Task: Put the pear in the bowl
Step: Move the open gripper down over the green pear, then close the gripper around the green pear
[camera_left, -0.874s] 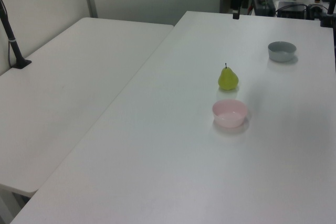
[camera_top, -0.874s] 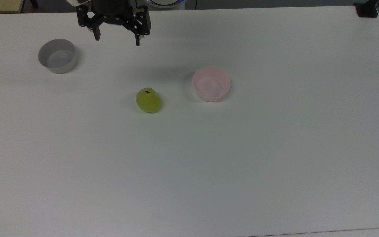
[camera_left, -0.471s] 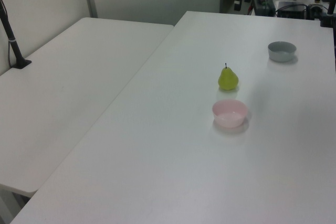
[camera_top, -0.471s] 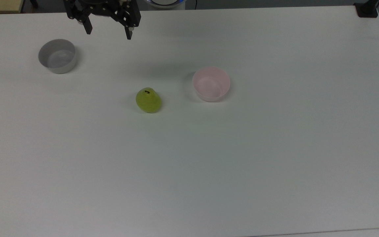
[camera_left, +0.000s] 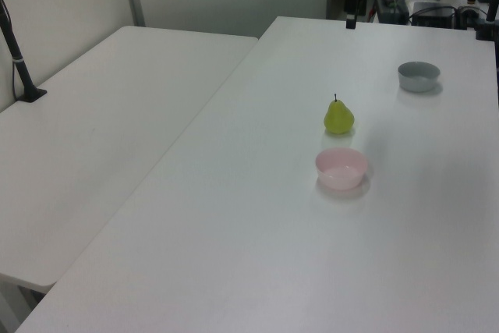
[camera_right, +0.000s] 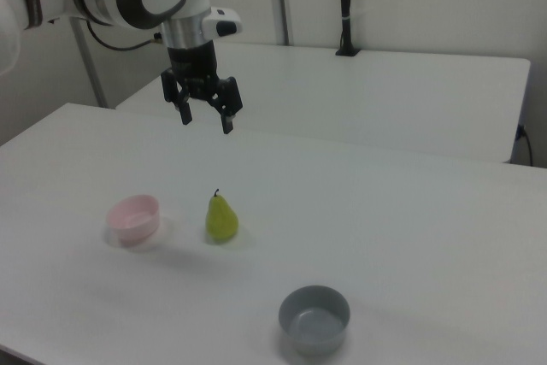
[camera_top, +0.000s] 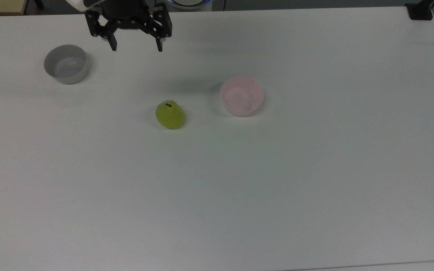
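From the top view, the gripper (camera_top: 137,49) hangs near the table's (camera_top: 315,169) far edge with its two fingers spread apart and empty. The pear (camera_top: 170,114) stands upright mid-table, the pink bowl (camera_top: 242,96) near on the top view's right, the grey bowl (camera_top: 65,64) well off on its left.

In the left view, the pear (camera_left: 338,116) stands just beyond the pink bowl (camera_left: 341,168), apart from it; the grey bowl (camera_left: 419,76) sits farther back.

In the right view, the gripper (camera_right: 205,121) hovers high above the pear (camera_right: 221,218), which stands between the pink bowl (camera_right: 133,218) and the grey bowl (camera_right: 314,320).

The gripper (camera_top: 136,49) swings back toward the top view's right and comes lower, jaws spread, after drifting left a moment ago.
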Controlling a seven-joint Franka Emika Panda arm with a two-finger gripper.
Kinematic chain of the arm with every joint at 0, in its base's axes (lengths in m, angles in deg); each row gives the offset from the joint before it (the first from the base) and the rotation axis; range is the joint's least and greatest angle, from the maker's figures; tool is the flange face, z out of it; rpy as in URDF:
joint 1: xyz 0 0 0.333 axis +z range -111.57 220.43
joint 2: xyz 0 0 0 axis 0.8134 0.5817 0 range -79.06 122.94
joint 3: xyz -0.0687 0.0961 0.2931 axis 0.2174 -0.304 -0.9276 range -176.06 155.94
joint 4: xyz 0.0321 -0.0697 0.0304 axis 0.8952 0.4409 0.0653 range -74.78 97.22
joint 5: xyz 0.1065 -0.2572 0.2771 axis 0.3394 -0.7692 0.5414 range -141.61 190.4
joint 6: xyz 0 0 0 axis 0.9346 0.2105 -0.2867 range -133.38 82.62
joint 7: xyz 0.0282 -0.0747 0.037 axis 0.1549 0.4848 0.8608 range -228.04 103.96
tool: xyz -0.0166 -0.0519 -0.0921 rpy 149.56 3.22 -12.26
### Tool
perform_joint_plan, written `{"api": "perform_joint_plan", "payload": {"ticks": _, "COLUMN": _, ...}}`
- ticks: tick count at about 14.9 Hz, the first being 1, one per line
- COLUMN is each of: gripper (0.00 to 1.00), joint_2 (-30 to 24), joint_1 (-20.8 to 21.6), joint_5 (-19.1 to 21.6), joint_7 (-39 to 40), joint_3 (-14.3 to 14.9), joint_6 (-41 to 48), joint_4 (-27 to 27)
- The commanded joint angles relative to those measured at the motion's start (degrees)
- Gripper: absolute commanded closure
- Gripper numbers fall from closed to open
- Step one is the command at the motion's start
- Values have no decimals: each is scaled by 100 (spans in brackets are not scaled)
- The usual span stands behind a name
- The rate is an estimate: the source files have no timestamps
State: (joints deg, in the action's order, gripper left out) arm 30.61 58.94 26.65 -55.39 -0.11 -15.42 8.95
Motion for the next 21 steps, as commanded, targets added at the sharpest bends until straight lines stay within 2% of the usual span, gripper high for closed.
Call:
{"api": "perform_joint_plan", "payload": {"ticks": 1, "gripper": 0, "joint_2": 337, "joint_1": 313, "joint_5": 30, "joint_7": 257, "joint_3": 24, "joint_6": -313, "joint_4": 217}}
{"api": "perform_joint_plan", "payload": {"ticks": 2, "gripper": 0, "joint_2": 460, "joint_1": 357, "joint_5": -5, "joint_7": 266, "joint_3": 24, "joint_6": -463, "joint_4": 279}}
{"api": "perform_joint_plan", "payload": {"ticks": 5, "gripper": 0, "joint_2": 1004, "joint_1": 577, "joint_5": -470, "joint_7": 301, "joint_3": 16, "joint_6": -840, "joint_4": 419}}
{"api": "perform_joint_plan", "payload": {"ticks": 7, "gripper": 0, "joint_2": 1041, "joint_1": 595, "joint_5": -602, "joint_7": 616, "joint_3": 24, "joint_6": -1525, "joint_4": 1041}}
{"api": "perform_joint_plan", "payload": {"ticks": 11, "gripper": 0, "joint_2": 1093, "joint_1": 630, "joint_5": -1042, "joint_7": 820, "joint_3": 24, "joint_6": -2028, "joint_4": 1632}}
{"api": "perform_joint_plan", "payload": {"ticks": 18, "gripper": 0, "joint_2": 1252, "joint_1": 630, "joint_5": -1113, "joint_7": 750, "joint_3": -37, "joint_6": -2469, "joint_4": 1739}}
{"api": "perform_joint_plan", "payload": {"ticks": 19, "gripper": 7, "joint_2": 1252, "joint_1": 630, "joint_5": -1113, "joint_7": 733, "joint_3": -37, "joint_6": -2478, "joint_4": 1739}}
{"api": "perform_joint_plan", "payload": {"ticks": 21, "gripper": 35, "joint_2": 1252, "joint_1": 639, "joint_5": -1113, "joint_7": 785, "joint_3": -46, "joint_6": -2478, "joint_4": 1739}}
